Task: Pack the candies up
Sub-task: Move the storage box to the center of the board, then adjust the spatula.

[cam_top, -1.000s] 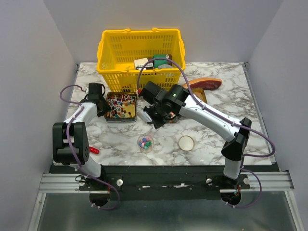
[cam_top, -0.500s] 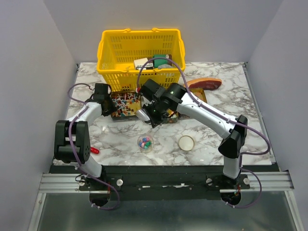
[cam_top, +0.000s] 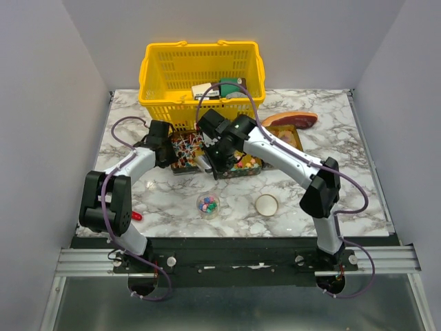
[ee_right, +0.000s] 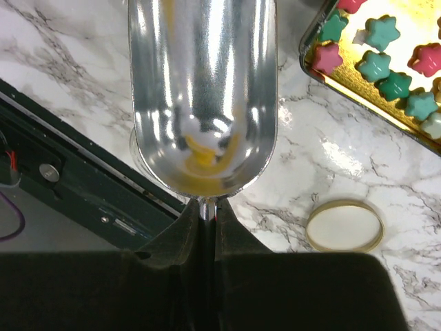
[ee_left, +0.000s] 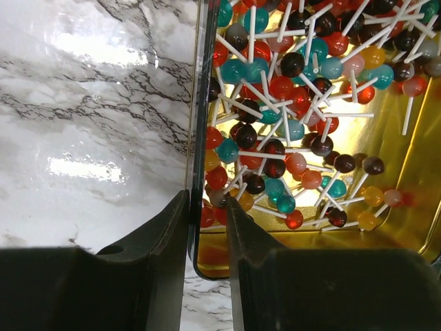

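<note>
1. Between the left fingers [ee_left: 157,255], part open, stands the rim of the lollipop tin [ee_left: 196,124].
2. Right fingers [ee_right: 169,231] pinch the scoop [ee_right: 203,89] by its handle; star candies [ee_right: 381,31] lie beyond its bowl, unscooped.
3. Packing looks barely begun.

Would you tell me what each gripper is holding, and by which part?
The left gripper straddles the lollipop tin's side wall; the right gripper grips the metal scoop by its handle.

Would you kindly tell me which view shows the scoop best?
Right wrist: the scoop fills the frame, its handle in the right gripper. Top external shows a sliver under the arm; left wrist shows none.
</note>
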Available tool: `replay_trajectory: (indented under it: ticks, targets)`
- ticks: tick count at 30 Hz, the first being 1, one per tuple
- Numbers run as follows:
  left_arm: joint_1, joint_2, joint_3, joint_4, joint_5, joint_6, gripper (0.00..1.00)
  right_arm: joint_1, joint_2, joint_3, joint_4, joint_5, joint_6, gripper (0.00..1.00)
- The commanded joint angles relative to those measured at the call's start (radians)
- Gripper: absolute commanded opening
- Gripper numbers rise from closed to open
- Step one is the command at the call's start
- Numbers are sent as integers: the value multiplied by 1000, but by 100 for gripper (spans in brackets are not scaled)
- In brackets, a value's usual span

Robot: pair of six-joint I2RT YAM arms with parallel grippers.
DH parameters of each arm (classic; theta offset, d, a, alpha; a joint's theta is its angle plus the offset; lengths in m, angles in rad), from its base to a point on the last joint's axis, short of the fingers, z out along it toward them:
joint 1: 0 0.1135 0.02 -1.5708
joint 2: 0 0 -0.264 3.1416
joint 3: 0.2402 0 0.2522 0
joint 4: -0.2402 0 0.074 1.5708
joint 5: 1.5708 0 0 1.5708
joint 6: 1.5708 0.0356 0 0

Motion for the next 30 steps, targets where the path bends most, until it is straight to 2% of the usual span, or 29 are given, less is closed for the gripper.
replay_trajectory:
  ticks: [1,5,7,13,17,21,25,30]
  targets:
    - [-21,-8,20,-40,-41,11,33,-9,79,89,15,3,12,1]
    - [-21,-25,35,-56,-68,16,39,-23,139,139,-2,2,23,1]
    - [-21,-23,32,-65,-73,16,40,-34,162,152,-7,-1,20,1]
    - [-21,17,29,-86,-39,7,26,-41,199,162,7,101,-77,1]
    - [-23,24,41,-97,-35,15,17,-41,202,173,34,203,-202,1]
    - [-23,27,49,-103,-36,21,11,-40,165,141,117,206,-353,1]
    - [-23,26,51,-111,-27,31,0,-40,199,214,67,260,-471,1]
    - [-33,4,46,-134,-16,70,0,-41,191,195,25,248,-530,1]
